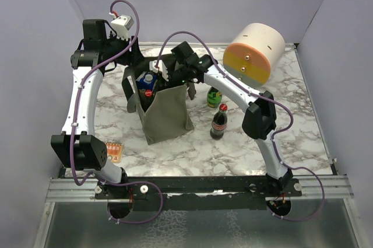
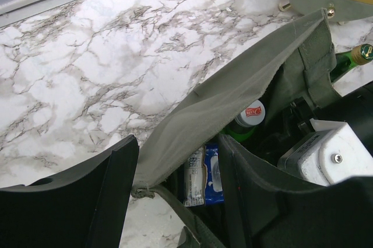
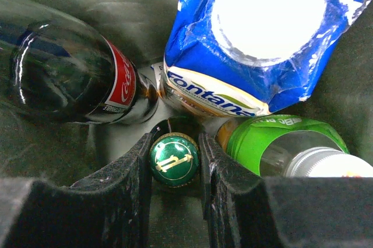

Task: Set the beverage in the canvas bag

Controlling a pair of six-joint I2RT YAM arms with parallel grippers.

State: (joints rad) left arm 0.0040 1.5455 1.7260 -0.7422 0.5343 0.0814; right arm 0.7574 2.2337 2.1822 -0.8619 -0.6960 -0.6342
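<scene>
The olive-green canvas bag [image 1: 166,114] stands upright mid-table, mouth open. My right gripper [image 1: 165,76] reaches down into it. In the right wrist view my right gripper [image 3: 175,146] is shut on the gold-printed cap of a green bottle [image 3: 173,160], deep inside the bag. Beside it lie a cola bottle [image 3: 76,79], a blue packet [image 3: 256,44] and a green-labelled bottle [image 3: 285,143]. My left gripper [image 1: 137,56] is at the bag's back rim. In the left wrist view my left gripper [image 2: 178,143] is open, its jaws straddling the bag's fabric wall [image 2: 233,96].
A cola bottle [image 1: 219,122] and a small green bottle [image 1: 214,97] stand on the marble table right of the bag. A cream-and-orange cylinder [image 1: 254,52] lies at the back right. An orange snack packet [image 1: 113,152] lies near the left arm's base.
</scene>
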